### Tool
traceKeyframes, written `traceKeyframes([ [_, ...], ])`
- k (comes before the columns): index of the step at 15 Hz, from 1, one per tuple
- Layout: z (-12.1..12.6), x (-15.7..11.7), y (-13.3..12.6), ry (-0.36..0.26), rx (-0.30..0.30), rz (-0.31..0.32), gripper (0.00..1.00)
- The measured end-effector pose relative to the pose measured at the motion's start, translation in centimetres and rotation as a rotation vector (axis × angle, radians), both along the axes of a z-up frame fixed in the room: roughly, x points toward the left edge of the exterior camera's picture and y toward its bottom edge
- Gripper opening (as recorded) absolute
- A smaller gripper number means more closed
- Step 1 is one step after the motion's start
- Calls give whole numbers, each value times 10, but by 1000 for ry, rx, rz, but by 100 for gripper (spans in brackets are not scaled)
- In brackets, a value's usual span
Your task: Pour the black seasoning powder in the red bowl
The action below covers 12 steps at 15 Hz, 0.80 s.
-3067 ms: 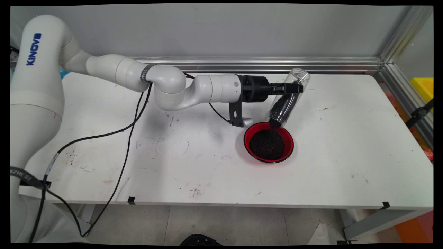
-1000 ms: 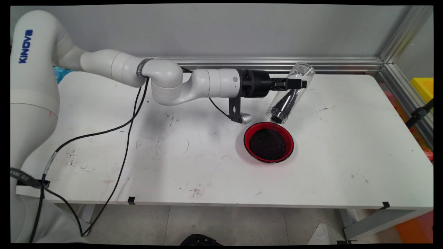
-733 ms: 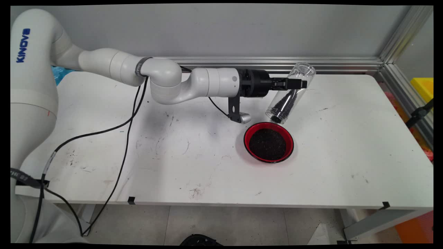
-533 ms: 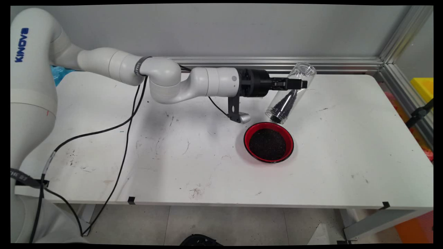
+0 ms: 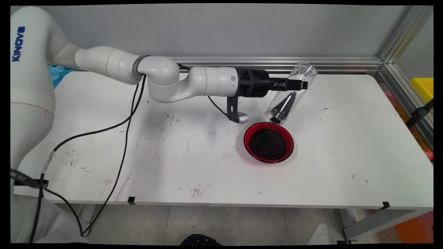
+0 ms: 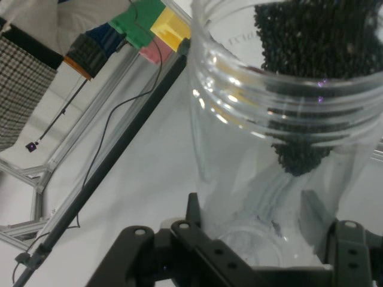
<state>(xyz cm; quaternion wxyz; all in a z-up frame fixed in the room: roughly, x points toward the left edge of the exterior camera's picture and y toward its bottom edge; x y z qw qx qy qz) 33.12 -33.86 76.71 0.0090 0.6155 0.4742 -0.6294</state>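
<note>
My gripper [image 5: 298,84] [image 6: 254,209] is shut on a clear plastic jar [image 5: 290,94] [image 6: 281,119], held tilted with its open mouth down and toward the near side. A wedge of small black grains [image 5: 284,105] [image 6: 305,72] lies inside the jar near the mouth. Just below the mouth stands a red bowl [image 5: 247,140] filled with the same black grains [image 5: 268,144]. The jar's mouth hangs over the bowl's far rim, slightly apart from it. In the hand view one finger [image 6: 194,212] presses each side of the jar's base end.
An aluminium rail [image 5: 339,64] runs along the table's far edge and down the right side. Black cables [image 5: 128,117] hang from the arm across the left part of the white table [image 5: 346,155]. Yellow and other coloured things [image 5: 423,86] sit beyond the right rail.
Over three seconds the jar rose a little and much of its black grains left it, the bowl's heap staying full. In the last second the jar and gripper barely moved.
</note>
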Motion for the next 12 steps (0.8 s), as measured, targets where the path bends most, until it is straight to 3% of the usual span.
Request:
traceKeyframes([
  [12,0,0,0,-7,-15,-26,0],
])
